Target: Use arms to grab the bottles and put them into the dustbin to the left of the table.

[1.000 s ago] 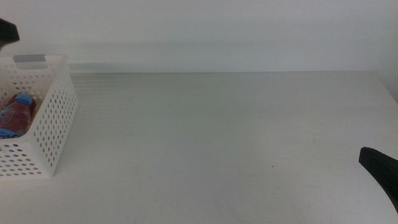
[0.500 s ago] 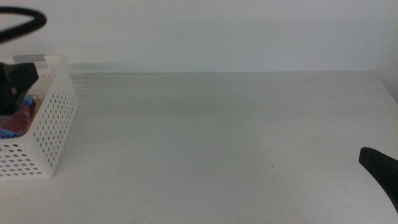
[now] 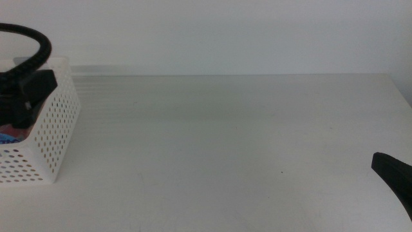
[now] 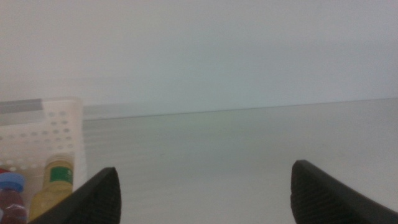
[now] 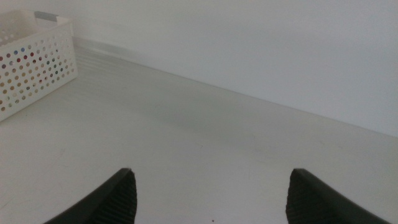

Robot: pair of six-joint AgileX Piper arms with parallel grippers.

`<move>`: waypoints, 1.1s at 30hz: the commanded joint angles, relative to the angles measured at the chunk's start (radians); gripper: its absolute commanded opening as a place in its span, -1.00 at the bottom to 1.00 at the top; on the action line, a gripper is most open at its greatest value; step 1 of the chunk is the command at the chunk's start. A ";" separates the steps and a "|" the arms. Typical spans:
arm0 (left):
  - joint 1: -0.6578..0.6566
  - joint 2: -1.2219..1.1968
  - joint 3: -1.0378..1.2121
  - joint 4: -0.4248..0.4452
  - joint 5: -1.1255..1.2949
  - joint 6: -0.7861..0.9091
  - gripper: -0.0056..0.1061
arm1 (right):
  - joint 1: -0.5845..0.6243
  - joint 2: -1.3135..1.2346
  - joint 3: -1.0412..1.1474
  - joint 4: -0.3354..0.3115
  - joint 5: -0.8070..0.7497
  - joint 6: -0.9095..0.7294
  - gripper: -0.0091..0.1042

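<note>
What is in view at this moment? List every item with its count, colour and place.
Basket: one, white with perforated sides, at the left edge of the table.
Tea bottle: one, yellow with a green neck band, inside the basket.
Blue-capped bottle: one, blue cap over a reddish body, inside the basket beside the tea bottle.
Table: one, plain white, fills the middle view.
Wall: white, behind the table.
Cable: one, black, looping above the basket.
Left gripper: black, jaws open and holding nothing, over the basket at the table's left.
Right gripper: black, jaws open and holding nothing, waiting at the lower right of the table.
</note>
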 commanded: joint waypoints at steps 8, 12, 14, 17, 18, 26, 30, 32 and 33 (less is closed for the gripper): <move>-0.027 0.002 -0.024 -0.035 -0.076 -0.003 0.71 | -0.001 0.008 -0.031 -0.043 -0.073 -0.010 0.27; -0.027 -0.010 -0.003 -0.037 -0.081 -0.003 0.71 | -0.001 0.007 -0.029 -0.121 -0.073 -0.010 0.27; -0.027 -0.020 0.014 -0.038 -0.077 -0.003 0.71 | -0.001 0.007 -0.029 -0.149 -0.073 -0.010 0.27; -0.027 -0.044 0.040 -0.037 -0.076 -0.003 0.71 | -0.002 0.008 -0.029 -0.161 -0.073 -0.010 0.27; -0.027 -0.048 0.047 -0.037 -0.076 -0.003 0.71 | -0.003 0.008 -0.029 -0.160 -0.073 -0.010 0.27; -0.026 -0.153 0.161 0.006 -0.127 -0.003 0.71 | -0.069 -0.031 -0.012 -0.106 -0.094 -0.010 0.27; -0.025 -0.286 0.297 0.090 -0.220 -0.003 0.71 | -0.169 -0.101 0.077 -0.034 -0.130 -0.010 0.27; -0.023 -0.351 0.374 0.125 -0.244 -0.003 0.71 | -0.217 -0.145 0.132 -0.001 -0.130 -0.010 0.27; -0.022 -0.387 0.411 0.143 -0.245 -0.003 0.71 | -0.239 -0.172 0.163 0.018 -0.130 -0.010 0.27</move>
